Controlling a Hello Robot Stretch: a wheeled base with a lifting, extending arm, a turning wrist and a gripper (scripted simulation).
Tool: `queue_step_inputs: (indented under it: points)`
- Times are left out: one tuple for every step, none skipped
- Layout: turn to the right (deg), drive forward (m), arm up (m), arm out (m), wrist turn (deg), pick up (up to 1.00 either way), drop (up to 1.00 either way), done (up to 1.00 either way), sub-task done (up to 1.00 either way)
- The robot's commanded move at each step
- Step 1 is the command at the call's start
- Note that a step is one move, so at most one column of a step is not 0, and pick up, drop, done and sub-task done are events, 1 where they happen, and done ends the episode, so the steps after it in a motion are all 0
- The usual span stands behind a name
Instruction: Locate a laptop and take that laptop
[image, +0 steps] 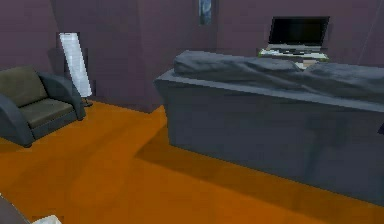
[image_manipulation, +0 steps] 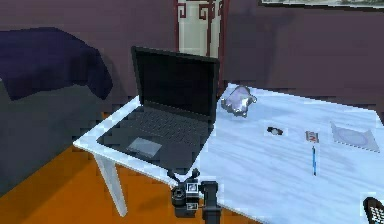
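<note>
On the white tabletop (image_manipulation: 290, 165) in the arm side view, the laptop (image_manipulation: 170, 115) stands open at about ten o'clock from the centre. Its dark screen is upright and its keyboard deck reaches toward the near edge. At six o'clock the arm (image_manipulation: 212, 205) rises from the bottom edge. The fingers (image_manipulation: 178, 181) sit at its eleven o'clock, near the laptop's front edge by the tabletop's rim; whether they grip anything cannot be told. A silver-grey object (image_manipulation: 237, 100) lies just beside the screen, at its three o'clock. Farther toward three o'clock lie two dark bits (image_manipulation: 273, 130), a blue pen (image_manipulation: 314, 160) and a flat grey pad (image_manipulation: 355, 135). A dark sofa (image_manipulation: 50, 60) sits in the ten o'clock corner above the orange floor (image_manipulation: 40, 190).

In the forward view the sofa (image: 270, 110) spans from the centre to three o'clock, its back toward the camera. Beyond it, at one o'clock, a television (image: 298, 35) shows its dark screen. An armchair (image: 35, 100) stands at nine o'clock, and a tall white panel (image: 75, 62) stands by the wall at ten o'clock.
</note>
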Motion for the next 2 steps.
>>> queue_step_inputs:
  points:
    - [0.0, 0.0, 0.0, 0.0, 0.0, 1.0, 0.0, 0.0, 0.0]
    - [0.0, 0.0, 0.1, 0.0, 0.0, 0.0, 0.0, 0.0, 0.0]
